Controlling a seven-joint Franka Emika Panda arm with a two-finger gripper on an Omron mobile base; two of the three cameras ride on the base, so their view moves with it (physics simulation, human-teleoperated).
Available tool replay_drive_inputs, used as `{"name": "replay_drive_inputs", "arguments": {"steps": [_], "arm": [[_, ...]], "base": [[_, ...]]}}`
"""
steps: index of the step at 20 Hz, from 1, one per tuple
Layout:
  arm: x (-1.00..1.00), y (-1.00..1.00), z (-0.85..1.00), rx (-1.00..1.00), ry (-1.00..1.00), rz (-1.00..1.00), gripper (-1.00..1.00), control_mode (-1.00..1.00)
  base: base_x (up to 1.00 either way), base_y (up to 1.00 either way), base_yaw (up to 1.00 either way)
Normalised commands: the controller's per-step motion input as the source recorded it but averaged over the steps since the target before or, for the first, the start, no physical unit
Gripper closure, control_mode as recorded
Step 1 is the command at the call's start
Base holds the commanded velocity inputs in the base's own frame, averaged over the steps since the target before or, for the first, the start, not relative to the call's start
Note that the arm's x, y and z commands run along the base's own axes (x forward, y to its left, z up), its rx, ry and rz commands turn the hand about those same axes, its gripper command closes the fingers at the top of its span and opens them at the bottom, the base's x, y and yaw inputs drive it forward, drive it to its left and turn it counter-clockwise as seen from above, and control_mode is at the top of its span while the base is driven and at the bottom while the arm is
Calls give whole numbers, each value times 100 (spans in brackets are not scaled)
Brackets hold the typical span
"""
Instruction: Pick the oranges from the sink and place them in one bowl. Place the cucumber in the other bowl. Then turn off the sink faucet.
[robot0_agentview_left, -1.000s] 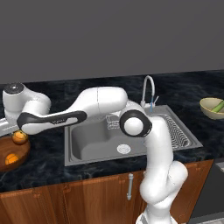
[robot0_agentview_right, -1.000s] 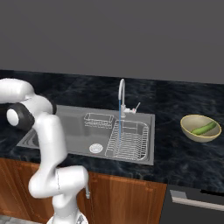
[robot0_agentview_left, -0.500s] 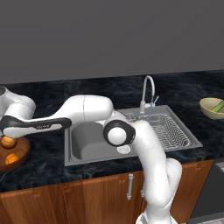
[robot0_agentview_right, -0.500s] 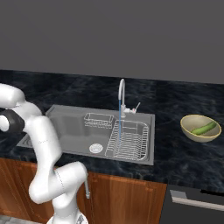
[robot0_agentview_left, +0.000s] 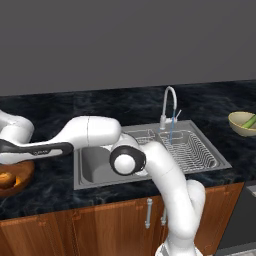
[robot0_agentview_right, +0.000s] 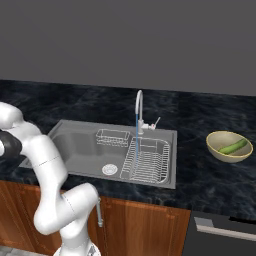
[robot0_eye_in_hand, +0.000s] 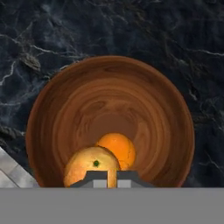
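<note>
The wide brown wooden bowl lies straight below my hand, and two oranges rest in it. One is deep orange; the paler one lies just past my fingertips. My gripper is shut with nothing held between its fingers. The bowl's edge also shows at the far left of the counter, under my outstretched arm. The olive-yellow bowl stands at the right with the cucumber inside it. The sink holds no fruit. A thin blue stream runs from the faucet.
A wire basket and a ribbed drainer sit in the sink's right half. Black marble counter surrounds the wooden bowl. My arm stretches low across the sink's left half towards the bowl.
My arm has swung further left, so the hand now stands over the wooden bowl. The fingers have closed together, and the second orange lies in the bowl.
</note>
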Motion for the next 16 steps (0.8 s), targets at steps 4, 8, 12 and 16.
{"name": "replay_drive_inputs", "arguments": {"steps": [4, 8, 12, 16], "arm": [[15, -9, -19, 8, -2, 8, 100, -100], [26, 0, -11, 3, -2, 6, 100, -100], [29, 0, -2, 0, -1, 6, -100, -100], [23, 0, 0, 0, 0, 2, -100, -100]], "base": [[0, 0, 0], [0, 0, 0], [0, 0, 0], [0, 0, 0]]}}
